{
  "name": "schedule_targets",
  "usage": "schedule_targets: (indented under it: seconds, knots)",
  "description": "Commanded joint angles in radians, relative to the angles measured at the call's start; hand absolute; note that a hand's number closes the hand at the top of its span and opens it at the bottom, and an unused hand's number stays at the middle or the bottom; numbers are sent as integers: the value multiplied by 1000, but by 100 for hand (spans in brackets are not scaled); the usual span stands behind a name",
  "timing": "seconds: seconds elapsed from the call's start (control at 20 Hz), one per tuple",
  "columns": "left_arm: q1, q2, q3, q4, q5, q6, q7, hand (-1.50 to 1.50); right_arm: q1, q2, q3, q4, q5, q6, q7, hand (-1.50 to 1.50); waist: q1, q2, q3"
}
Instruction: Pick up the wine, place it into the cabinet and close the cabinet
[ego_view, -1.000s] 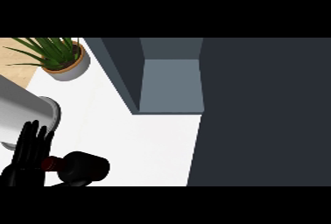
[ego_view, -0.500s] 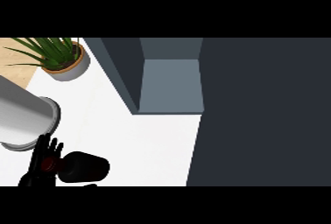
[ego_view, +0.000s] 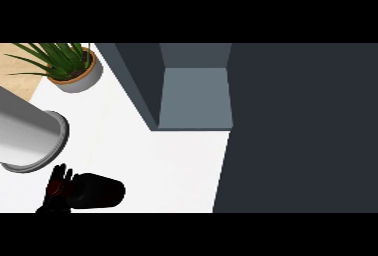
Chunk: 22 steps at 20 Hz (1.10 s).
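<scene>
Black against near-black at the lower left corner: left hand (ego_view: 52, 197), fingers (ego_view: 58, 172) straight and pointing away from the body, curled round nothing, so open. No right hand in view, hence the left the only one placed for the grasp.

Touching that hand, or overlapping it from this angle: dark glass wine bottle (ego_view: 100, 192), resting on the white surface (ego_view: 170, 167). Reddish neck end right at the fingers, wide dark body bulging off to the hand's right. Long axis therefore running left to right across the view, neck toward the hand, base toward the cabinet side. Probably upright and only foreshortened by the steep downward look, though impossible to settle between upright and lying. Coming move, by that reading: moving further right, to close round the bottle's wide body.

Just beyond the hand, entering from the left edge: broad grey cylinder with a paler rim (ego_view: 26, 135), near the bottle but apart from it.

Farther out, up and to the right of the bottle, well apart: dark slate cabinet (ego_view: 136, 85), with an open compartment (ego_view: 196, 97) of lighter blue-grey facing the surface. Along the right, wide dark panel (ego_view: 303, 130), possibly the door, not clear. Farthest, at the upper left: spiky green plant in a grey pot (ego_view: 70, 67).
</scene>
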Motion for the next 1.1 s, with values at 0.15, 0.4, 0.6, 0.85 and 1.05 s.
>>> schedule_targets:
  seconds: [0.15, 0.4, 0.6, 0.85, 1.05]
  knots:
    - [-130, -5, 26, 249, 32, -12, -121, -150, -13, -4, 19, -137, -44, -36, 139, -150, -8, -1, -1]
    - [-105, 14, 71, 294, 80, -111, -157, -150, 2, -2, -14, -69, -66, -15, 70, -150, 2, 1, 0]
    - [-172, 50, 90, 357, 89, -142, -157, -150, -34, -15, -15, -126, -59, -46, 139, -150, -3, 0, 0]
    - [-239, 12, 70, 416, 40, -81, -206, -150, 20, -24, -61, -94, -127, -4, 87, -150, -2, 1, 1]
    - [-245, 22, 112, 461, 111, -143, -218, 150, 49, -7, -4, -146, -70, -29, 104, -150, -3, 0, 0]
